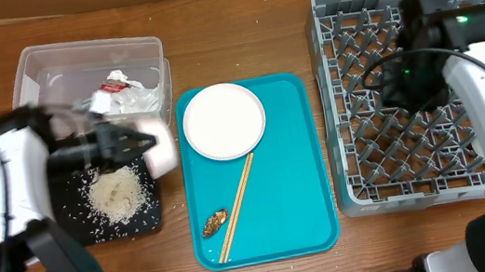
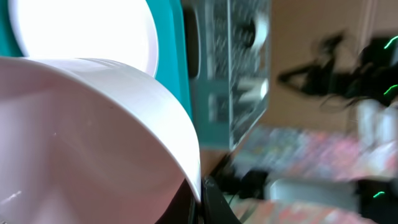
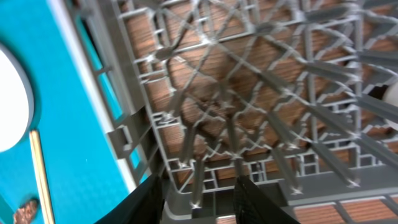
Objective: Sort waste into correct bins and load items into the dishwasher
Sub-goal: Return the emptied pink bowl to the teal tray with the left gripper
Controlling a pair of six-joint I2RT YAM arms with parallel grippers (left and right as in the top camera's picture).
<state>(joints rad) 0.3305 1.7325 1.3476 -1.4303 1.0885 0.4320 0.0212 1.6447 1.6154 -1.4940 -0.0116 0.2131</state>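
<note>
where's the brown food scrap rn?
Overhead: the brown food scrap lies on the teal tray near its lower-left corner, just left of the chopsticks' lower end.

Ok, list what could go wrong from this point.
1. The left gripper holds the pinkish-white bowl tipped at the right edge of the black tray, beside the rice pile; leftover grains could fall onto the table.
2. It seems to pinch only the rim, so the bowl could slip.
3. The right gripper, open, sits close above the dish rack pegs and could snag on them.
</note>
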